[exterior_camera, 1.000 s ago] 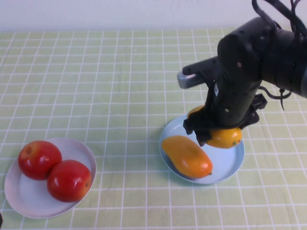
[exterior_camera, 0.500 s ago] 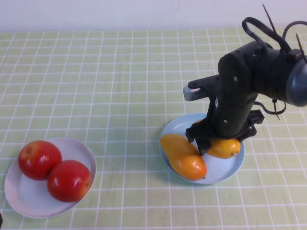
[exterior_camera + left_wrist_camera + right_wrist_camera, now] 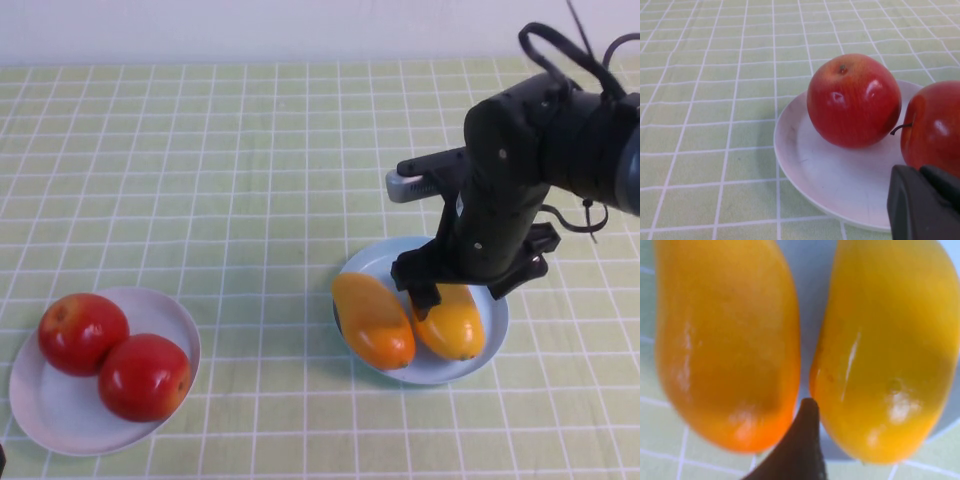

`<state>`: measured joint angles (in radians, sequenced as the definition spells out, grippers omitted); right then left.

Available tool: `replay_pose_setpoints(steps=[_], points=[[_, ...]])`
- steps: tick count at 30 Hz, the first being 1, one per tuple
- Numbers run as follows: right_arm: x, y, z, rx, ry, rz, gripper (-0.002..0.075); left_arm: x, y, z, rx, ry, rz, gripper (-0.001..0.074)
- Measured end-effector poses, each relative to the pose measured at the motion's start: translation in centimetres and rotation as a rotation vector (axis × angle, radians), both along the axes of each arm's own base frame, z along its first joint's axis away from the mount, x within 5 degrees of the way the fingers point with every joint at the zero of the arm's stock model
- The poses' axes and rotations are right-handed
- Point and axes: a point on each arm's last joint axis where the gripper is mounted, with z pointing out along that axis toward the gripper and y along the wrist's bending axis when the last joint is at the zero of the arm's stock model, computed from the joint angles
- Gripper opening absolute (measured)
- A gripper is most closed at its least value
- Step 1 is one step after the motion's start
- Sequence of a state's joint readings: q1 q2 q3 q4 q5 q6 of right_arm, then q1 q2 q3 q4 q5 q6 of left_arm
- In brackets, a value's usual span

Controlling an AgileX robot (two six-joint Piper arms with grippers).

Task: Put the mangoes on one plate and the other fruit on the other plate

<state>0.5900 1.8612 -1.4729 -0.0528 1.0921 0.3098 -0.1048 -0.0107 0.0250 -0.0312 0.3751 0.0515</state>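
Now both mangoes (image 3: 410, 320) lie on the blue plate (image 3: 495, 300), and the right pincer (image 3: 432, 296), open just above them, could bump one off while lifting; the left pincer (image 3: 925, 205) sits closed by the apples (image 3: 110, 358).

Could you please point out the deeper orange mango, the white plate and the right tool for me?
deeper orange mango (image 3: 373, 320), high view, mid-body.
white plate (image 3: 45, 410), high view, bare near rim.
right tool (image 3: 428, 297), high view, over blue plate.

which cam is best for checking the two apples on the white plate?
High view: both apples show whole on the white plate, touching. Left wrist view shows one apple whole; the other is cut off by the frame, behind the shut left gripper. Right wrist view shows only mangoes under the right gripper.
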Motion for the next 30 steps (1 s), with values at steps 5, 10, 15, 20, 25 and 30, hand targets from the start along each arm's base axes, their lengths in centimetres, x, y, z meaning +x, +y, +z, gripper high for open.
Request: replay_pose_setpoints(steps=[5,10,15,20,25,30], points=[[-1.7,-1.0,4.0,0.04,-0.046,-0.004,0.0594,0.0,0.0,0.0,0.0,0.0,0.0,-0.0004],[-4.5,-2.1,8.0,0.089,-0.102,0.012,0.026,0.0,0.0,0.0,0.0,0.0,0.0,-0.0004],[-7.5,-4.1,10.2,0.112,-0.131,0.015,0.0026,0.0,0.0,0.0,0.0,0.0,0.0,-0.0004],[-10.7,-6.4,11.3,0.126,-0.166,0.016,-0.001,0.0,0.0,0.0,0.0,0.0,0.0,-0.0004],[-13.8,-8.4,11.6,0.183,-0.23,0.02,-0.0014,0.0,0.0,0.0,0.0,0.0,0.0,-0.0004],[-16.1,-9.5,10.6,0.215,-0.192,0.015,-0.0014,0.0,0.0,0.0,0.0,0.0,0.0,-0.0004]])
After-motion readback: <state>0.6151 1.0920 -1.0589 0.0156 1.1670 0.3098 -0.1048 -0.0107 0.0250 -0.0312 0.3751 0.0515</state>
